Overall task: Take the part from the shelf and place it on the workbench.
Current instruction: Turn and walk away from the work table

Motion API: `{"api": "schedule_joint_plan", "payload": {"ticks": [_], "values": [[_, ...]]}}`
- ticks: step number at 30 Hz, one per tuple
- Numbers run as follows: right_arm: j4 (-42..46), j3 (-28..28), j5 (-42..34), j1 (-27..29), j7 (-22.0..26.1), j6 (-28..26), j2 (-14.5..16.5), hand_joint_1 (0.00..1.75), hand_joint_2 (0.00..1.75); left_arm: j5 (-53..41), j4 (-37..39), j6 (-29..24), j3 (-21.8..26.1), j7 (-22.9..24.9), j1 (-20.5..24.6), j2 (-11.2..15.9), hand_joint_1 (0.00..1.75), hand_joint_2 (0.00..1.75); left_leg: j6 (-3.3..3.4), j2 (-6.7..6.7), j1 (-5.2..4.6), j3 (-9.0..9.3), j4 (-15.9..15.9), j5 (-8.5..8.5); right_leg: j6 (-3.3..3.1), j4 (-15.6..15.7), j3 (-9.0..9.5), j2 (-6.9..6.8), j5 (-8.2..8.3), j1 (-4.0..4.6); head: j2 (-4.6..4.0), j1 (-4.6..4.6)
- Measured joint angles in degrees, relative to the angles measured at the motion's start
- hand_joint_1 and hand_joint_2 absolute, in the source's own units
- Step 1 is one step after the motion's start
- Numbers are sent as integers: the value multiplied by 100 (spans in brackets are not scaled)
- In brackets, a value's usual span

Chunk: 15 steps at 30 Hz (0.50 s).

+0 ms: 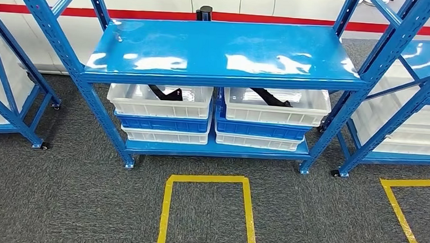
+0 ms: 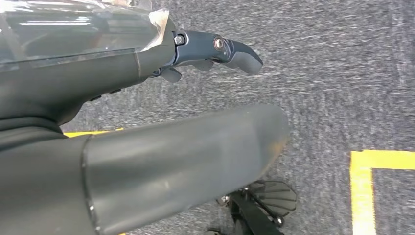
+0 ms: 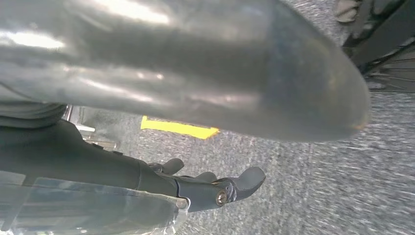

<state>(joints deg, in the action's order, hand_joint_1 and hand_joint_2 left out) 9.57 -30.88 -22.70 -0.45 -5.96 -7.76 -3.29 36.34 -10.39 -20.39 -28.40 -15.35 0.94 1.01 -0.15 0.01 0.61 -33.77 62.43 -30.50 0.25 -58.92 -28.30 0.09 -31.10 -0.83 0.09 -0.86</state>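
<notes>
Ahead: shelf, 2 parts | wrists: left hand, right hand empty

glossy metal shelf — matt plastic bins

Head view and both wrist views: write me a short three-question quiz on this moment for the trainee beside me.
1. True or false: the glossy blue metal shelf top carries a white bin.
2. Which white plastic bins hold a black part: A, both top bins; B, the left top bin alone; C, neither?
3. What is marked on the grey carpet in front of the shelf?

Key
1. False; the top is bare.
2. A: the left top bin and the right top bin each show a black part.
3. A yellow tape square. The left hand and right hand hold nothing.
</notes>
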Motion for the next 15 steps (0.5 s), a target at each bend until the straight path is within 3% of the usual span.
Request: {"api": "schedule_joint_plan", "payload": {"ticks": [2,3,5,7,9,11,13,14,15], "values": [[0,-1,-3,-17,-15,2,2,0,0,-14,-1,-4,-8,-5,-2,1,0,0,98,3,-48,34,-103,-181,85,-3,60,0,-25,12,0,3],[0,-2,-7,-20,-24,3,3,0,0,-24,-1,-15,-13,-10,-8,1,0,0,164,-5,-59,52,-128,-189,140,-25,91,-1,-27,26,0,2],[0,-2,-19,-18,-42,2,9,0,0,-44,1,-55,-24,-11,-17,0,0,0,268,-8,-30,161,-225,82,210,-168,123,-3,-81,38,-1,15],[0,-2,-29,-23,-45,-4,13,0,0,-74,1,-93,-43,16,5,1,0,0,305,5,-2,247,-264,164,208,-570,-93,-3,-286,30,-1,45],[0,-2,-38,-33,-42,-9,15,0,0,-103,-1,-109,-63,95,25,2,0,0,321,7,-7,260,-268,146,202,-1191,-504,-3,-539,24,0,67],[0,-2,-45,-26,-32,-15,13,0,0,-119,-1,-109,-88,163,24,-2,0,0,320,-4,-9,268,-268,116,247,-1441,-768,-4,-588,15,-1,69],[0,-2,-37,-2,-2,-27,1,0,0,-128,-1,-108,-127,175,18,-10,0,87,290,-32,-2,311,-267,80,368,-926,-664,-6,-255,-11,-1,71],[0,-2,-27,11,21,-37,-8,0,44,-129,-1,-108,-144,167,14,-12,0,131,264,-43,0,327,-271,59,408,-589,-560,-8,-42,-23,0,71],[0,-3,-15,18,49,-48,-14,0,87,-129,-1,-111,-155,152,13,-13,0,175,233,-47,-3,354,-272,37,393,-313,-487,-22,68,-23,-1,73]]}}
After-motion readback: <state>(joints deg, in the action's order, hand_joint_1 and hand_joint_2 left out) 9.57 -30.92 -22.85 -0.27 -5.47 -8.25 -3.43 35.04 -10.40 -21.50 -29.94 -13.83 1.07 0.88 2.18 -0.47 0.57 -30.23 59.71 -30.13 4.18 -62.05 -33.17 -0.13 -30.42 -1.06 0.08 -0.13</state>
